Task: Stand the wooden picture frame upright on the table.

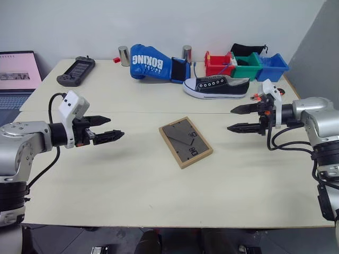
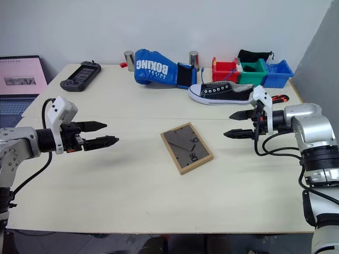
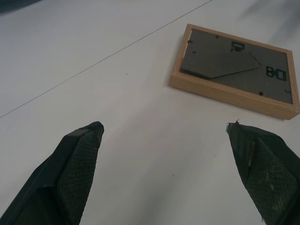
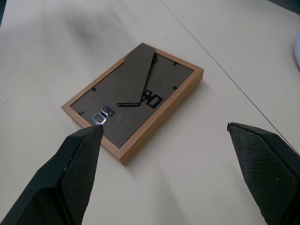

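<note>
The wooden picture frame [image 1: 185, 142] lies flat, face down, in the middle of the table [image 1: 132, 185], its dark grey backing and folded prop turned up. My left gripper [image 1: 109, 129] hovers open to the frame's left, fingers pointing toward it, nothing between them. To the frame's right my right gripper [image 1: 238, 118] hangs open above the table, pointing left at the frame. From the left wrist the frame [image 3: 234, 70] lies ahead, past the fingertips [image 3: 89, 136]. The right wrist view has the frame [image 4: 133, 96] between and beyond its two fingers [image 4: 82, 159].
At the back of the table lie a blue boxing glove [image 1: 153, 62], a black-and-white sneaker [image 1: 217, 86], two metal cans [image 1: 124, 55], a black controller [image 1: 77, 70] and red, green and blue bins [image 1: 246, 65]. A laptop [image 1: 16, 74] stands off the left edge.
</note>
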Robot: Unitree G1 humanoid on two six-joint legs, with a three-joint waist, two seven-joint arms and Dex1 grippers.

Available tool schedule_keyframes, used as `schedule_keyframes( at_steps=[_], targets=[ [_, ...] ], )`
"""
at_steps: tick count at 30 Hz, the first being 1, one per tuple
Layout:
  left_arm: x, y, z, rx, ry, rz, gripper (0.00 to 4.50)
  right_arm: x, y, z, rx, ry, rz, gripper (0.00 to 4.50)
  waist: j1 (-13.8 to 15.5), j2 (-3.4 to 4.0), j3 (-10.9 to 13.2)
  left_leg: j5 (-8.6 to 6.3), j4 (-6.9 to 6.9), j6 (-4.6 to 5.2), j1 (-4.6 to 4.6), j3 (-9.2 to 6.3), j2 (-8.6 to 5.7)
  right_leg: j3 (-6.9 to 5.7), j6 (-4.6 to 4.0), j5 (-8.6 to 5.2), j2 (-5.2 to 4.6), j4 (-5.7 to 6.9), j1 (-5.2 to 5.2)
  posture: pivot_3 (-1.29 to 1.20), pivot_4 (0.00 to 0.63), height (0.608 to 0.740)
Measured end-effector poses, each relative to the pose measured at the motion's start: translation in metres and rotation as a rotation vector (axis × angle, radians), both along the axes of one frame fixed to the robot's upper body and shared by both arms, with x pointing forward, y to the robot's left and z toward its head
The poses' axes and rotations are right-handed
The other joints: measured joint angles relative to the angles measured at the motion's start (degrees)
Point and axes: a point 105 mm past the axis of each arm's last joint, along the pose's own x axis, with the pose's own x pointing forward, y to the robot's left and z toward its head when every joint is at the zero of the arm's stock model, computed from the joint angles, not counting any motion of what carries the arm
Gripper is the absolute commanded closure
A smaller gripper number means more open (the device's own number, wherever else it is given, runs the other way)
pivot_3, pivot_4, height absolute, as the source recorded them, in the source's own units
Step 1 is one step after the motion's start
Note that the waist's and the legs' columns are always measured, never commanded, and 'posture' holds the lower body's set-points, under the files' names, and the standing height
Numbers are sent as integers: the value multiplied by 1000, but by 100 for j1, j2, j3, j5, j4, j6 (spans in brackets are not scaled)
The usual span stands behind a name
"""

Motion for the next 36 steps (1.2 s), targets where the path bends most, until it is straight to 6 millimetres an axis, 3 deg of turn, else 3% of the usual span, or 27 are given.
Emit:
schedule_keyframes(
  at_steps=[36],
  targets=[
    [2, -6, 3, -21, 5, 12, 0, 11, -1, -8, 14, -28, -101, 31, -2, 0, 0, 0, 1, 0, 0, 1, 0, 1, 0, 0, 0, 7, -2, 0, 150, 740]
  ],
)
